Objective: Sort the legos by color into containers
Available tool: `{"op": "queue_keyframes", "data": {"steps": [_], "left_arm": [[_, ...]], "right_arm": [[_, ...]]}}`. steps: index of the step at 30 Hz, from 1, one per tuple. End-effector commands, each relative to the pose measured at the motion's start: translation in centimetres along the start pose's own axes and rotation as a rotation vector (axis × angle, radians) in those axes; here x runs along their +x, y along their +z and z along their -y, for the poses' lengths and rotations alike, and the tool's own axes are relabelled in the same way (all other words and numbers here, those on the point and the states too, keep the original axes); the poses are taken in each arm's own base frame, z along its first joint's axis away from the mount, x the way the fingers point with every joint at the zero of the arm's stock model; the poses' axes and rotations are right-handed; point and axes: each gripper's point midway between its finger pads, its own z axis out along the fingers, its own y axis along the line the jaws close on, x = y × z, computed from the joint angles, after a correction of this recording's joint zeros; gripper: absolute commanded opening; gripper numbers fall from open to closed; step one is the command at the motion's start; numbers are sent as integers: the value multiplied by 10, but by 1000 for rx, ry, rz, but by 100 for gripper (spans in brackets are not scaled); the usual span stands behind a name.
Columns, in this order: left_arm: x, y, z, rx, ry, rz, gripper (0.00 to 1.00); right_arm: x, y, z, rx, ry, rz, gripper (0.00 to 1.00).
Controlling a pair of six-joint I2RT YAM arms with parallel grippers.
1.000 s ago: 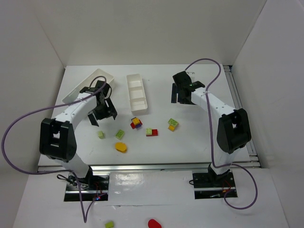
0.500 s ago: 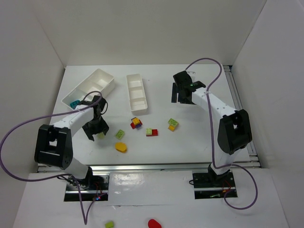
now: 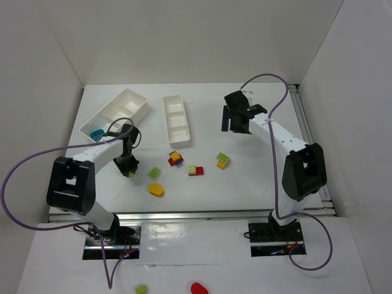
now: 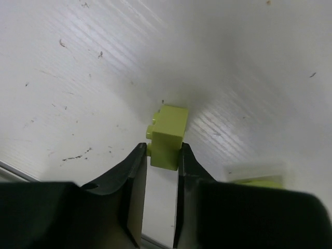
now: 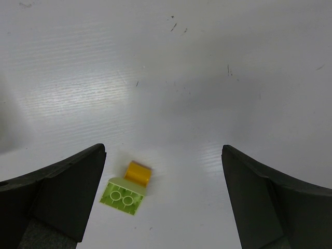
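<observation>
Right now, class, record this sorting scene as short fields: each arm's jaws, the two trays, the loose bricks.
Left jaws: shut on a lime brick
Right jaws: open, holding nothing
Wide tray: one blue brick inside
Narrow tray: looks empty
Loose on table: second lime brick, yellow piece, red-yellow-purple clump, green-red pair, green-yellow pair

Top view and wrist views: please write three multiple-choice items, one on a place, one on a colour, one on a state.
1. The cyan brick lies: A in the wider tray; B in the narrow tray; C on the table.
2. The clamped brick in the left claw is: A red; B lime green; C purple.
3. The right claw is: A open; B shut on a brick; C shut empty.
Key: 1 A, it sits inside that tray; 2 B, seen in the left wrist view; 3 A, its fingers stand wide apart.
</observation>
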Motion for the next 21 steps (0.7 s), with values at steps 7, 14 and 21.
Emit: {"op": "queue_keyframes", "data": {"steps": [7, 14, 21], "left_arm": [[-10, -63, 46, 161, 116, 113, 4], [-24, -134, 130, 393, 309, 212, 4], [-36, -142, 222, 472, 382, 222, 4]], "right_arm": [[-13, -20, 9, 21, 20, 54, 100], [-19, -20, 12, 47, 30, 68, 100], [-25, -33, 15, 41, 36, 80, 100]]}}
